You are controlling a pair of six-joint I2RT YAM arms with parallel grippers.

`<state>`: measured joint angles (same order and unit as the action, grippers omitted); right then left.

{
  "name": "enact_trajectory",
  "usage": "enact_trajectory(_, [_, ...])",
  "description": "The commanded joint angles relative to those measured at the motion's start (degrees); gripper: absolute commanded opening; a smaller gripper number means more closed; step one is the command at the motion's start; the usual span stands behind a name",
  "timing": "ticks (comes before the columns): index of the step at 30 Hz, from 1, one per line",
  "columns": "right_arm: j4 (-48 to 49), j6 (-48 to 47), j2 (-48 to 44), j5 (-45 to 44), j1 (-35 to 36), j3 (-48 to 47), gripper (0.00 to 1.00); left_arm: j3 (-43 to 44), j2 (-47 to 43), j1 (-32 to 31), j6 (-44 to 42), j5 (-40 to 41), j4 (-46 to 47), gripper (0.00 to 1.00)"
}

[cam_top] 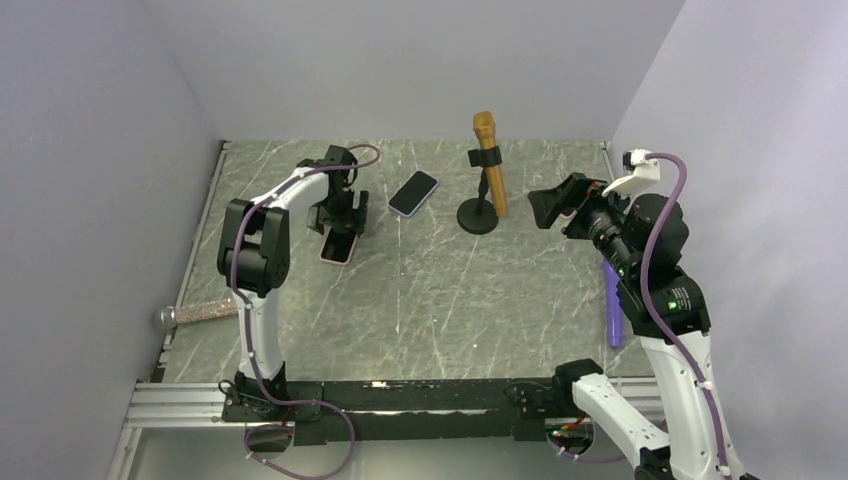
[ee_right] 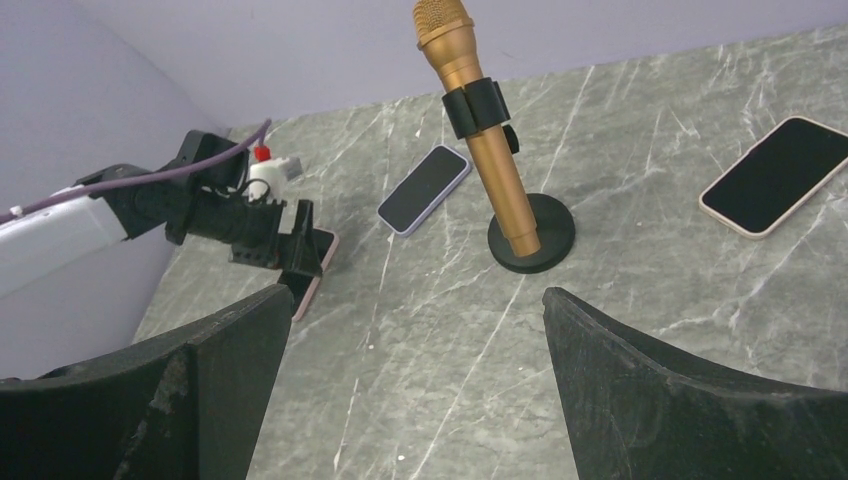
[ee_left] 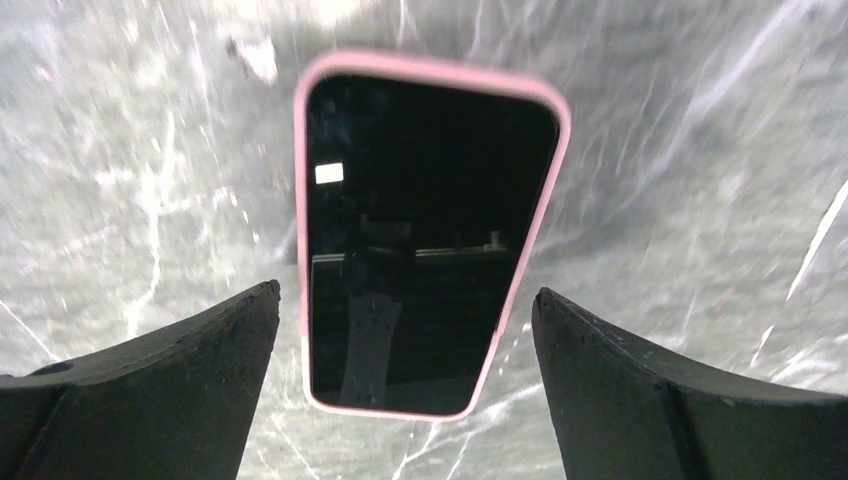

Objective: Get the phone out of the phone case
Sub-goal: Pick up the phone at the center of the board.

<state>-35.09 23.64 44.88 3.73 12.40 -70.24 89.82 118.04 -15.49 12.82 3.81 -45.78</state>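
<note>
Bare table (cam_top: pixel 430 310) across the near centre gives either arm free passage. Far-side obstacles are a microphone (cam_top: pixel 490 170) upright on its round stand (cam_top: pixel 478 217) and a second phone (cam_top: pixel 413 193) lying flat just left of it. The left gripper (cam_top: pixel 338 228) straddles a pink-cased phone (ee_left: pixel 420 240), with bare table showing between each finger (ee_left: pixel 180 370) and the case. A left wall (cam_top: pixel 90 200) and right wall (cam_top: pixel 760 100) close both sides.

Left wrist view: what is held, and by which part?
Nothing. The left gripper stands open over the pink-cased phone, fingers clear of its edges; the right gripper is open, empty.
</note>
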Motion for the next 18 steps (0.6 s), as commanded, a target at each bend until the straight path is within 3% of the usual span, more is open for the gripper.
enact_trajectory(1, [2.0,0.1,-0.1,1.1,-0.2,-0.9,1.00,7.0,4.2,0.5,-1.7,-0.6,-2.5,1.00])
enact_trajectory(8, [2.3,0.6,0.8,1.4,-0.2,-0.8,1.00,5.8,6.6,0.5,-3.5,-0.6,-1.0,0.99])
enact_trajectory(13, [2.7,1.3,1.6,1.1,-0.2,0.2,1.00,2.3,4.6,0.3,-4.2,-2.0,0.1,0.87])
enact_trajectory(18, [0.8,4.9,4.8,0.8,-0.2,-1.2,1.00,3.5,5.0,0.4,-6.6,-3.3,-0.8,0.38])
